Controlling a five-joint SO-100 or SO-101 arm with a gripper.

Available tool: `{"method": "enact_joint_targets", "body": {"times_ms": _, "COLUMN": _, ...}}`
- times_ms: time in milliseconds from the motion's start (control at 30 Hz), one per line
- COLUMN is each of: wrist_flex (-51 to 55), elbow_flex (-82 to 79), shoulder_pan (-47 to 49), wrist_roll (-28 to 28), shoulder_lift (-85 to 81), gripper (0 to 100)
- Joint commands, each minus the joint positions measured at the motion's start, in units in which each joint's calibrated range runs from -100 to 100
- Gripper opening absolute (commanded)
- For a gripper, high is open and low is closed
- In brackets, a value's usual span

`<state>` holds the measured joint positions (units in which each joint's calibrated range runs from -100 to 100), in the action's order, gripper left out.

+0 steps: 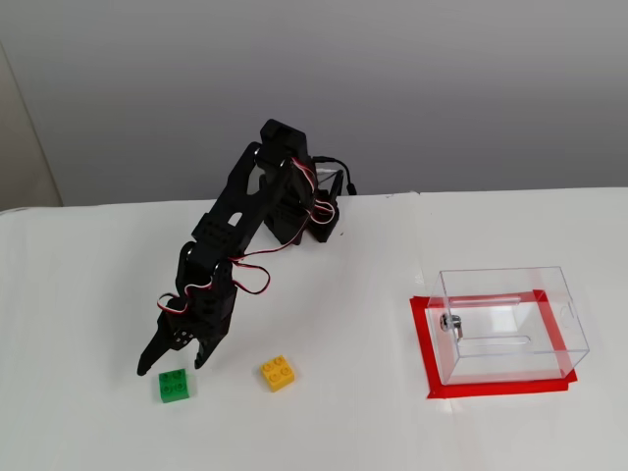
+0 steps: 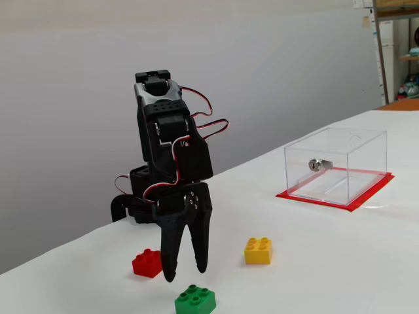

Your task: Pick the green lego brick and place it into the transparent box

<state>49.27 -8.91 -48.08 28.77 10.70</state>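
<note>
The green lego brick [image 1: 176,385] sits on the white table at the front left; it also shows in the other fixed view [image 2: 195,300]. My black gripper [image 1: 172,369] points down just above and behind it, jaws open and empty, one fingertip to each side [image 2: 185,273]. It does not touch the brick. The transparent box [image 1: 500,280] stands on a red taped rectangle [image 1: 491,389] at the right, empty, with a small metal fitting [image 1: 450,322] on one wall. In the other fixed view the box [image 2: 353,163] is at the far right.
A yellow studded brick [image 1: 279,373] lies to the right of the green one [image 2: 258,250]. A red brick [image 2: 148,263] lies behind the gripper, hidden by the arm in a fixed view. The arm's base [image 1: 314,221] stands at the table's back edge.
</note>
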Motion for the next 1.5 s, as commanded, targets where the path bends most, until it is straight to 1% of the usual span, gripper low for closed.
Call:
{"method": "enact_joint_targets", "body": {"times_ms": 0, "wrist_flex": -0.53, "elbow_flex": 1.68, "shoulder_pan": 1.02, "wrist_roll": -0.9, "shoulder_lift": 0.29, "gripper": 37}}
{"method": "enact_joint_targets", "body": {"times_ms": 400, "wrist_flex": -0.62, "elbow_flex": 2.49, "shoulder_pan": 1.83, "wrist_roll": -1.01, "shoulder_lift": 5.38, "gripper": 37}}
{"method": "enact_joint_targets", "body": {"times_ms": 600, "wrist_flex": -4.45, "elbow_flex": 2.49, "shoulder_pan": 1.76, "wrist_roll": -1.69, "shoulder_lift": 6.57, "gripper": 37}}
{"method": "enact_joint_targets", "body": {"times_ms": 1067, "wrist_flex": -4.45, "elbow_flex": 6.56, "shoulder_pan": 1.46, "wrist_roll": -1.69, "shoulder_lift": 11.32, "gripper": 37}}
{"method": "enact_joint_targets", "body": {"times_ms": 1233, "wrist_flex": -4.45, "elbow_flex": 5.93, "shoulder_pan": 1.46, "wrist_roll": -1.69, "shoulder_lift": 11.41, "gripper": 33}}
{"method": "enact_joint_targets", "body": {"times_ms": 1467, "wrist_flex": -3.84, "elbow_flex": 5.84, "shoulder_pan": 1.46, "wrist_roll": -1.63, "shoulder_lift": 11.41, "gripper": 32}}
